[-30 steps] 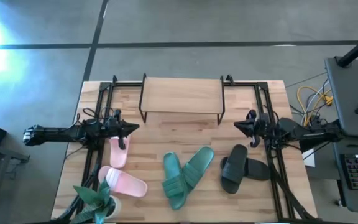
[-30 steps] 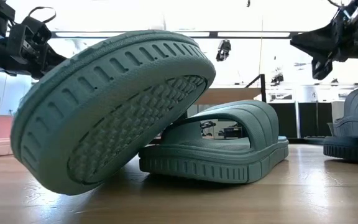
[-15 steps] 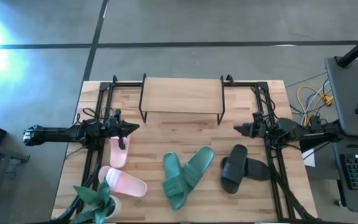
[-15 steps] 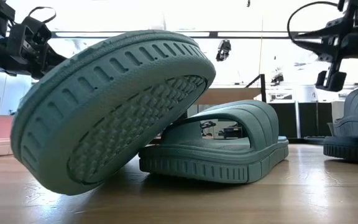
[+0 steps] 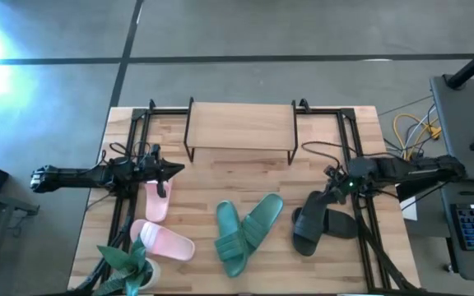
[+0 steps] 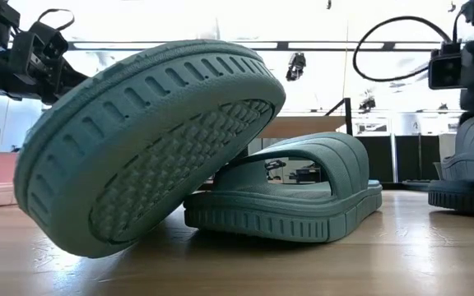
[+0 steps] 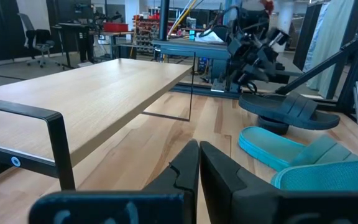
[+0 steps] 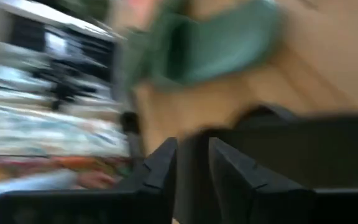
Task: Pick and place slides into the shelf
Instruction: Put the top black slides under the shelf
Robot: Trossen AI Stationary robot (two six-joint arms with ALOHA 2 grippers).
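Note:
The shelf [image 5: 241,123] stands at the table's far middle, its plank top bare. Two teal slides [image 5: 249,228] lie near the middle; one leans on the other [image 6: 295,193]. Two pink slides [image 5: 156,201] [image 5: 167,241] lie at the left and two black slides [image 5: 309,222] at the right, one across the other. My left gripper [image 5: 175,168] is shut and held level above the far pink slide. My right gripper [image 5: 329,196] is tipped downward over the black slides' far end, its fingers [image 8: 166,163] a little apart with nothing between them.
Black frame rails [image 5: 130,156] [image 5: 354,148] run along both sides of the table beside the shelf. A potted plant [image 5: 126,267] stands at the near left corner. Bare wood [image 5: 245,177] lies between the shelf and the slides.
My right gripper has rolled and tipped from level to slanting down, and its tips have swung toward the table's near edge, over the black slides. The slides have not moved.

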